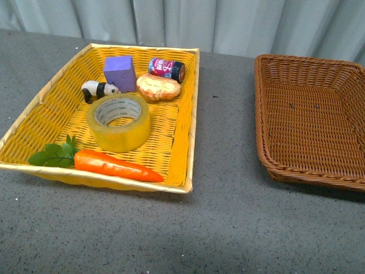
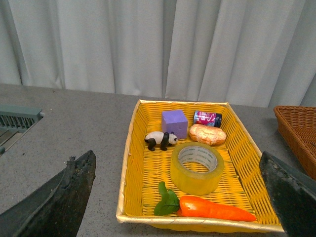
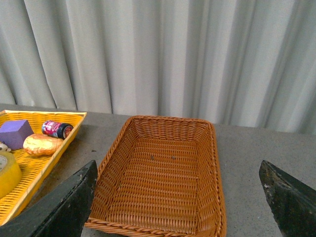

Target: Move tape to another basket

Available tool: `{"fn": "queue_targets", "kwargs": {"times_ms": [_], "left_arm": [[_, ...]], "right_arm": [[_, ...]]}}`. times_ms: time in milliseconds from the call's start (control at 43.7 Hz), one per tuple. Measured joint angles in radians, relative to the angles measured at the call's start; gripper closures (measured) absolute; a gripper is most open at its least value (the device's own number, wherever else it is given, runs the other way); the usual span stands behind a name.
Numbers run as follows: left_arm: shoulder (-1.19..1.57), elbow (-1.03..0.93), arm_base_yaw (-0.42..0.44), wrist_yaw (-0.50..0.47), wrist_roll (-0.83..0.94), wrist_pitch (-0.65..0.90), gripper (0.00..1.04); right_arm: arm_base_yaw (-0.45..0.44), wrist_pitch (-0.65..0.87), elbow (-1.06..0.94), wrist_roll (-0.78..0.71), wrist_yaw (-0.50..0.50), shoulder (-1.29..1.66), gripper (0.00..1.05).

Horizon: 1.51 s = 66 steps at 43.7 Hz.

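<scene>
Tape (image 1: 117, 138): lay flat in yellow basket (image 1: 191, 108), carrot (image 1: 117, 166) at its 6 o'clock.
Basket (image 1: 311, 117): at tape's 3 o'clock, well apart.
Left claw (image 2: 176, 154): jaws wide apart.
Right claw (image 3: 177, 162): jaws wide apart.

Desk (image 1: 228, 228): grey, speckled and flat, with both baskets resting directly on it.
Yellow basket (image 1: 40, 114): woven and rectangular, sitting flat on the desk. It is straight ahead of the left jaws, in line with the gap between them.
Brown basket (image 1: 313, 125): wicker with low flared sides, sitting flat on the desk. It is straight ahead of the right jaws, in line with their gap.
Spacing: the baskets stand apart, with grey desk showing between them.
</scene>
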Motion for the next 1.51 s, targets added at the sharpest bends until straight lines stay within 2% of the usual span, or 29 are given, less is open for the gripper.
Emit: {"fn": "queue_targets", "kwargs": {"times_ms": [1510], "left_arm": [[0.0, 0.0, 0.0, 0.0, 0.0, 0.0, 0.07]], "right_arm": [[0.0, 0.0, 0.0, 0.0, 0.0, 0.0, 0.09]]}}
